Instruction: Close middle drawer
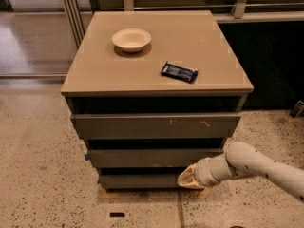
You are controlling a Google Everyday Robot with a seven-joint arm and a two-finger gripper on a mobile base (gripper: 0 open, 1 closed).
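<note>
A grey-brown cabinet has three stacked drawers. The middle drawer has a plain front and stands pulled out a little, with a dark gap above it. The widest top drawer carries pale scratches. The narrowest bottom drawer sits lowest. My gripper comes in from the right on a white arm and sits low at the front right, just below the middle drawer's front and in front of the bottom drawer.
A cream bowl and a dark snack packet lie on the cabinet top. A speckled floor surrounds the cabinet. A dark counter base stands to the right, glass door frames at the back left.
</note>
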